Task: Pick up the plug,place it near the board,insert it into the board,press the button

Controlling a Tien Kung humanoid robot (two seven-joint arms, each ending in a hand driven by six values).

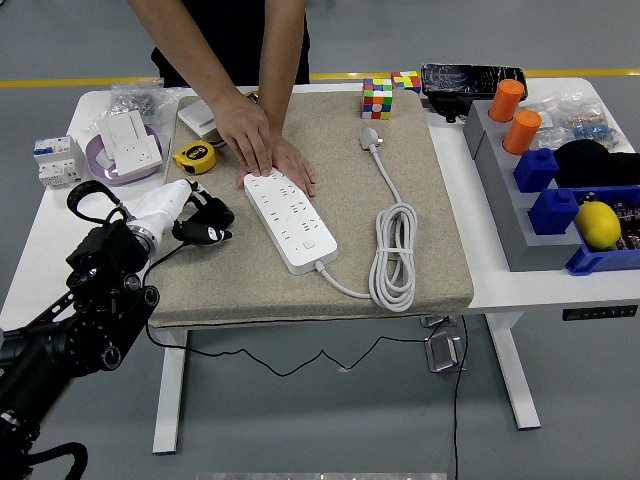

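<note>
The black plug lies on the beige mat, at its left side, a little apart from the white power strip. The robot's left hand is right at it: the black fingers are curled over the plug's top and seem to close on it, but I cannot say from here if the grip is already firm. A thin black cable runs from the plug off the mat's front edge and hangs under the table.

A person stands at the far side and presses both hands flat on the far end of the strip, so it is held in place. The robot's right arm is not visible.

I think the step now is picking up. To do it well, the fingers should take the plug body on its sides, not the cable, and lift straight so the pins stay pointed down toward the sockets. The hanging cable may pull back, so a slow lift is better.

The strip's own white cord lies coiled to the right, and its plug rests near the colour cube. A yellow tape measure sits just behind the hand. It has some print, and so have the other things, but no writing is big enough to read.
</note>
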